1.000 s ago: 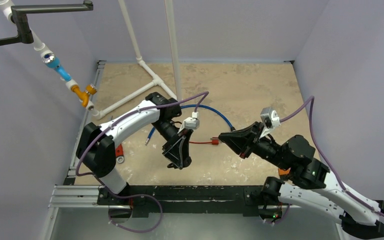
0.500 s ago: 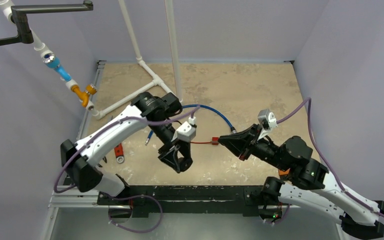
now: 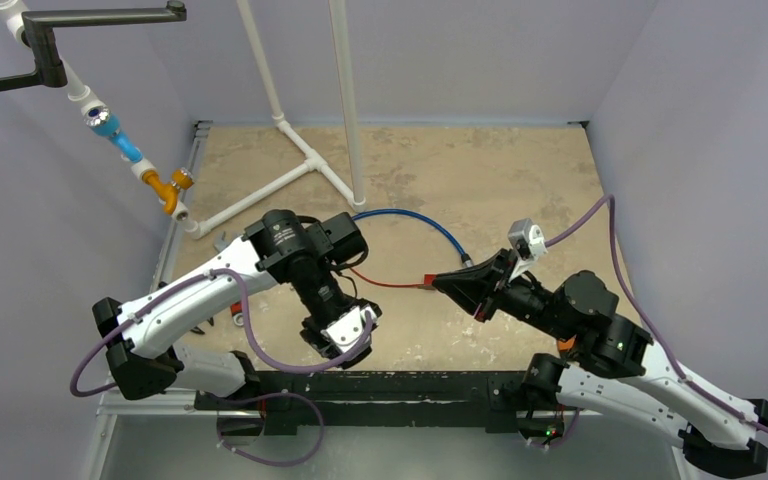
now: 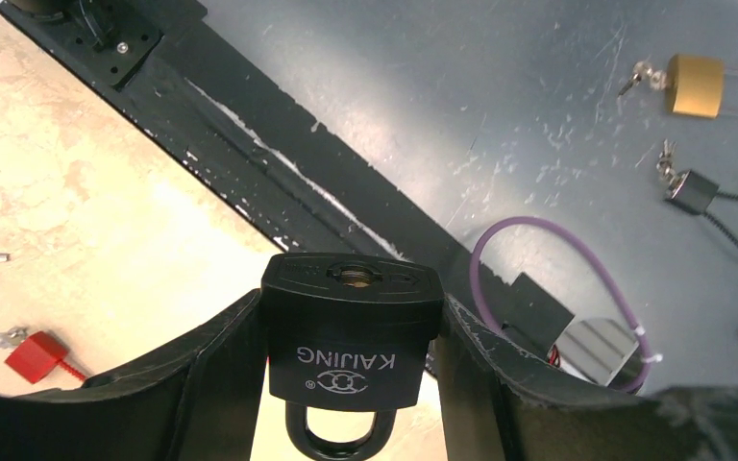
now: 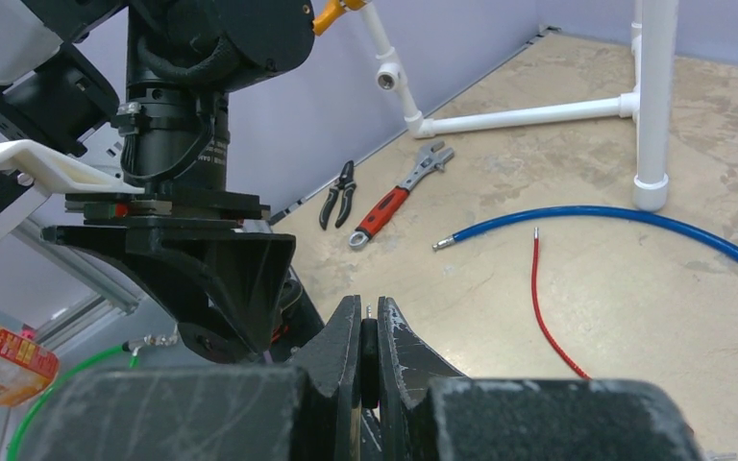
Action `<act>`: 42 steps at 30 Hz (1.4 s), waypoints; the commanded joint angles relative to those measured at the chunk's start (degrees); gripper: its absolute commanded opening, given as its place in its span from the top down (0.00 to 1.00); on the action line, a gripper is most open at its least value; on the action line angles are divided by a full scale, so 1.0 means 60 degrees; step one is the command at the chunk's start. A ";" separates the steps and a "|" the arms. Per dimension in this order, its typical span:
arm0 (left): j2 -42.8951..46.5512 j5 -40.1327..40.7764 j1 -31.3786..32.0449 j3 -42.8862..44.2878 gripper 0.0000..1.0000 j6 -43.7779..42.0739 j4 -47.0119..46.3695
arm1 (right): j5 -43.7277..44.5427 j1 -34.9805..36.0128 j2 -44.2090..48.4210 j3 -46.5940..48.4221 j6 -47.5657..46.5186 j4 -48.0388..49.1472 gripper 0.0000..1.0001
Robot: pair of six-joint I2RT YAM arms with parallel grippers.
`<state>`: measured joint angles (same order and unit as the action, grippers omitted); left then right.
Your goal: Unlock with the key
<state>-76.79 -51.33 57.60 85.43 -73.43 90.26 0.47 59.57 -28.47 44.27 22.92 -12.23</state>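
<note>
Padlock (image 4: 351,336) sits clamped in the left gripper (image 3: 338,335), at 6 o'clock over the table's (image 3: 520,180) near edge, keyhole (image 4: 351,276) end outward. Right gripper (image 3: 442,285), pinching the thin key (image 5: 369,310), waits near at its 2 o'clock, tips aimed left.

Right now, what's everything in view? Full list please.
padlock: 1, black, between the left fingers
key: 1, mostly hidden, pinched by the right fingers
hose: 1, blue, curved across the table
wire: 1, red, beside the hose
small lock: 1, red, on the table
wrench: 1, red handle, table's left side
pliers: 1, black, beside the wrench
pipe frame: 1, white, table's far left
brass padlock: 1, gold, grey surface below the table
small lock: 1, black, near the brass padlock
left fingers: 2, black, shut on the padlock
right fingers: 2, black, shut on the key
</note>
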 commanded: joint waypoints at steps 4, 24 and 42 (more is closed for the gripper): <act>0.0184 0.0380 0.0358 0.0660 1.00 -0.0708 0.2070 | -0.0053 -0.0026 -0.0010 -0.0074 -0.0021 0.0334 1.00; 0.3253 0.0277 -0.1782 -0.2226 1.00 0.3019 -0.3595 | 0.0666 -0.0037 -0.0753 0.0121 0.0682 0.0432 1.00; 0.1690 -0.0602 -0.0031 0.0147 1.00 -0.2033 0.2070 | 0.0619 -0.0083 -0.0986 -0.0336 0.0444 0.0895 1.00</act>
<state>-64.99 -49.52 57.08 82.76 -83.81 89.84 3.55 59.44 -34.13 42.06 26.52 -10.59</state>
